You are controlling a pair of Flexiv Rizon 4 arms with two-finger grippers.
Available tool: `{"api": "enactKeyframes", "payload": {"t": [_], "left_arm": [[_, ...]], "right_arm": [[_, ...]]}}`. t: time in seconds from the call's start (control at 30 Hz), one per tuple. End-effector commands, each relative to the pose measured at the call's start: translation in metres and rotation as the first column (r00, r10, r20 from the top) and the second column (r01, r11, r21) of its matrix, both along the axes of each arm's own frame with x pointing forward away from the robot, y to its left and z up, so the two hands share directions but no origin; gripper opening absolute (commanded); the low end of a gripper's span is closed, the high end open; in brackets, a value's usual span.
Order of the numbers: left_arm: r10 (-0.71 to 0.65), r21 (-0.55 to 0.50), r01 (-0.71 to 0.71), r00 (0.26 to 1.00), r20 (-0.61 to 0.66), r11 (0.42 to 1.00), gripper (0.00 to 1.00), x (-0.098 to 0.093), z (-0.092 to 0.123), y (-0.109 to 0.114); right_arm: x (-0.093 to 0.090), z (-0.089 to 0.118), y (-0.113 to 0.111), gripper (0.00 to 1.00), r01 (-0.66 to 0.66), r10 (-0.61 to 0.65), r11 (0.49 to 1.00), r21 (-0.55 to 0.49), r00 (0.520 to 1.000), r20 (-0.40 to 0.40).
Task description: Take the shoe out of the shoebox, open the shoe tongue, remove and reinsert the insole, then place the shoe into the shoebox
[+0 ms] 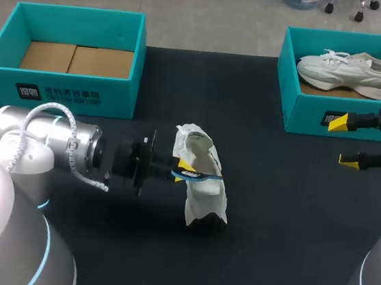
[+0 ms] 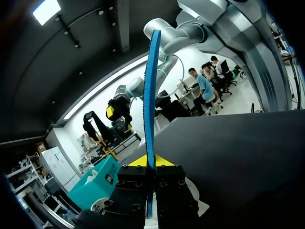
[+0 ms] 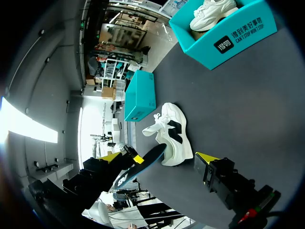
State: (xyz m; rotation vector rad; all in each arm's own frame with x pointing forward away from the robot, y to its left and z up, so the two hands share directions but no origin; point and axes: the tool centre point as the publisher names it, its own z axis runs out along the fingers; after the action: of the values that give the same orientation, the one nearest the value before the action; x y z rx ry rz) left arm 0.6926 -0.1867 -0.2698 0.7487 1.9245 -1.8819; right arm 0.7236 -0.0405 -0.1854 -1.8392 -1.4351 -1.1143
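Leftmost, in the upper left of the head view, the empty shoebox [image 1: 67, 80] stands open on the dark table [image 1: 270, 227], teal outside with bare brown cardboard on its floor. Below it the left arm [image 1: 52, 144] comes in from the left edge and stretches level toward the middle of the frame.

At the centre, the left gripper [image 1: 186, 167] is pressed together on the blue insole [image 1: 197, 177], pinching it between its yellow tips right over the white shoe [image 1: 201, 199]. The shoe lies on the table with its opening facing up, its length running from the middle toward the lower centre of the frame, well apart from both boxes. In the left wrist view the insole [image 2: 151, 86] shows edge-on, clamped between the two fingers and reaching out ahead of them. In the right wrist view the insole [image 3: 143, 164] slants beside the shoe [image 3: 176, 136]; whether its far end touches the shoe cannot be told.

Further right, in the upper right of the head view, the right shoebox [image 1: 304, 107] holds a second shoe [image 1: 350, 68], white, sitting upright on its sole. At the right edge, just in front of that box, the right gripper [image 1: 343, 141] hangs above the table with its fingers spread wide and nothing between them.
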Motion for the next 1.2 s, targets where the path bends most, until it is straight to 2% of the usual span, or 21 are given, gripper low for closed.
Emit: {"api": "enactKeyframes", "payload": {"t": [0.03, 0.4, 0.6, 1.2], "left_arm": [[0.019, 0.002, -0.019, 1.0, 0.001, 1.0, 0.0, -0.003, -0.004, -0.002], [0.055, 0.007, -0.055, 0.998, 0.0, 0.998, 0.0, 0.0, -0.008, 0.005], [0.078, -0.035, -0.078, 0.997, 0.018, 0.996, 0.0, -0.005, 0.004, 0.0], [0.132, -0.042, -0.132, 0.991, -0.002, 0.99, 0.0, -0.009, -0.001, -0.008]], "right_arm": [[0.0, 0.0, 0.0, 1.0, 0.001, -0.001, 1.0, -0.003, 1.0, -0.002], [0.0, 0.0, 0.0, 1.0, 0.001, -0.001, 1.0, -0.003, 1.0, -0.002], [0.0, 0.0, 0.0, 1.0, 0.001, -0.001, 1.0, -0.003, 1.0, -0.002], [0.0, 0.0, 0.0, 1.0, 0.001, -0.001, 1.0, -0.003, 1.0, -0.002]]}}
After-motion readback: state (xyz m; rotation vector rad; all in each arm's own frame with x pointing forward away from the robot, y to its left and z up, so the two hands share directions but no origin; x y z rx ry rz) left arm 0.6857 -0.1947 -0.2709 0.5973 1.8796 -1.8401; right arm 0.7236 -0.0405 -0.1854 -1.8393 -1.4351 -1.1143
